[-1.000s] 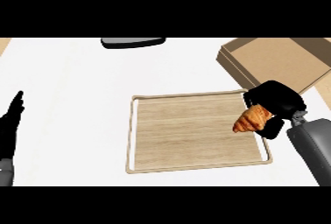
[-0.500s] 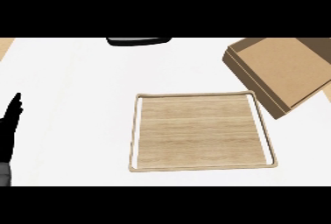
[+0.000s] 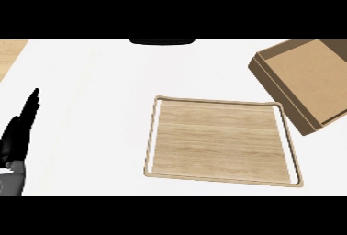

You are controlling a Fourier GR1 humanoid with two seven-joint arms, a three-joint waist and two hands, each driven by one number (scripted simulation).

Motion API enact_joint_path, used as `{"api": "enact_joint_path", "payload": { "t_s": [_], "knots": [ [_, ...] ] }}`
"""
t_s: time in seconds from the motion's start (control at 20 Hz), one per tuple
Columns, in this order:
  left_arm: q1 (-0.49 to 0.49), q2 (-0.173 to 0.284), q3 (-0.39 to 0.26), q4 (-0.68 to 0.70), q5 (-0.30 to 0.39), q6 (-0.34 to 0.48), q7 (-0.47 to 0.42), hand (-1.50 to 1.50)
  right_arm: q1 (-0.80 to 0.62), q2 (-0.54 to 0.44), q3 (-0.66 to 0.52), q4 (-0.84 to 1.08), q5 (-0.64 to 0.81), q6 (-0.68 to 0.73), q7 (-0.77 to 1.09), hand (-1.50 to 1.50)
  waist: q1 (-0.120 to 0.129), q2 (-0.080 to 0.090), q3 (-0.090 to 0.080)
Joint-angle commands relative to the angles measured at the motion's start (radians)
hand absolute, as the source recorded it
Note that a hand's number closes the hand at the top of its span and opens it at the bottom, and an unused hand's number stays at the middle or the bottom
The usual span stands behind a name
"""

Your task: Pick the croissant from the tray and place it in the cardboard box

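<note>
Left hand [image 3: 17, 137] resting open at left edge of white worktop [image 3: 88, 92], fingers straight and holding nothing, wooden tray [image 3: 220, 140] at centre, cardboard box [image 3: 305, 78] cut off at upper right, croissant and right hand out of view

Wooden tray [image 3: 220, 176] beside cardboard box [image 3: 271, 78] — left hand [image 3: 19, 133] apparently resting, fingers straight.

A plain white surface [image 3: 95, 92] fills nearly the whole view, evenly lit and without strong shadows. At the far edge sits a dark, rounded shape [image 3: 161, 41] — cut off, so it cannot be identified. A light wooden strip [image 3: 9, 54] shows at the upper left corner.
</note>
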Motion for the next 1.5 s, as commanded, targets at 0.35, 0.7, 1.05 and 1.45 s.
{"api": "enact_joint_path", "payload": {
  "t_s": [0.35, 0.7, 1.05, 1.45],
  "knots": [
    [-0.044, 0.001, 0.011, 0.058, -0.016, -0.010, -0.029, 0.00, -0.353, 0.070, 0.051, 0.198, 0.000, 0.078, 0.163, 1.50, 0.022, 0.002, -0.002],
    [-0.066, -0.033, -0.028, 0.001, -0.040, 0.001, 0.041, 0.00, -0.534, 0.134, 0.070, 0.308, 0.018, 0.106, 0.304, 1.50, 0.046, 0.009, -0.001],
    [-0.088, 0.002, -0.001, 0.021, -0.013, -0.046, 0.021, 0.00, -0.544, 0.200, 0.071, 0.400, 0.042, -0.008, 0.309, 1.50, 0.061, 0.020, 0.001],
    [-0.106, -0.028, -0.023, 0.024, -0.025, -0.033, -0.006, 0.00, -0.571, 0.252, 0.074, 0.476, 0.066, -0.088, 0.455, -1.50, 0.089, 0.039, 0.002]
  ]
}}
